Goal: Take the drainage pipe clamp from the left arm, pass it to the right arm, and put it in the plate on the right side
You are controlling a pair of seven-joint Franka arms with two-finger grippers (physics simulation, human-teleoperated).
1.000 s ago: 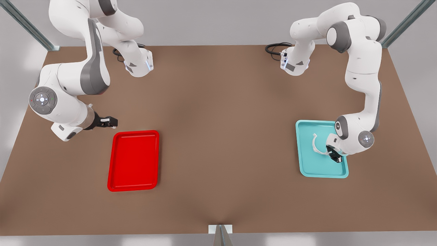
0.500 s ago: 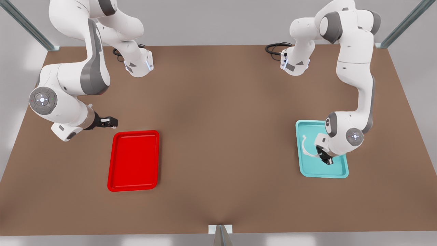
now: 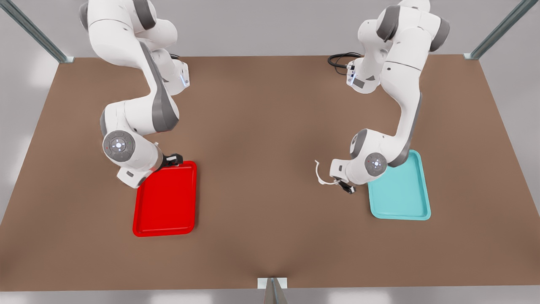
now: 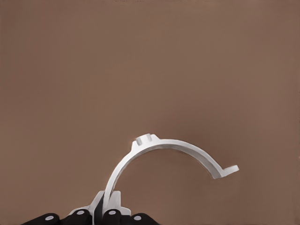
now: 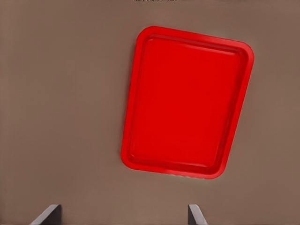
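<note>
The left gripper [image 3: 345,187] is clamped on one end tab of the clamp [image 3: 321,175] and holds it up over bare table [image 3: 261,126], just off the cyan tray [image 3: 400,198] on the side facing the middle. In the left wrist view the fingers [image 4: 112,216] pinch the tab at the base, and the white half-ring [image 4: 164,152] arcs up and away from them, with its free tab end sticking out past the gripper — that's the bit the other arm could grab.

The right gripper [image 3: 174,159] hangs over the far edge of the red plate [image 3: 165,202], on the front view's left. Its fingers [image 5: 49,214] are spread wide apart with nothing between them, and the plate [image 5: 187,101] sits right below its camera.

The part that matters, I'd guess, is the gap: the clamp is well apart from the right gripper, across the middle of the table, and the arc's outer curve faces roughly that way. So both arms need to close in before any handoff — the left one is obviously nearer since it's holding the thing. The plate is bare for now.
</note>
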